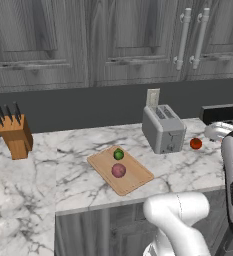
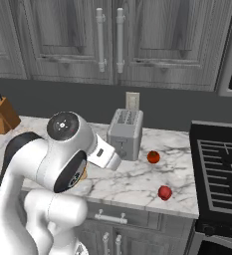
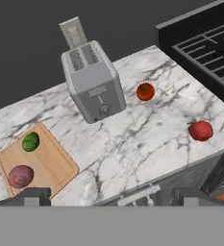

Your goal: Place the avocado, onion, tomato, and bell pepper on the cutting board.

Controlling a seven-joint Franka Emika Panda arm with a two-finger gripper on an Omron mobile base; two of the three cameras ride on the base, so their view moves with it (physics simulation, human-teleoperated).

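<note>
Now the pincer [image 3: 111,194] stands fully open and holds nothing, raised above the front edge of the white marble surface [image 3: 132,139]. Nearest it, off to the left in the hand view, the flat light-tan wooden cutting board [image 3: 53,161] already carries the pinkish-purple round onion [image 3: 20,176] and the dark-green roundish avocado [image 3: 31,141]. To the right, well apart from the board, sits a deep-red round fruit [image 3: 200,130]; farther back, beside the grey metal toaster [image 3: 93,81], an orange-red round fruit [image 3: 145,91]. Which is tomato, which pepper, I cannot tell.
</note>
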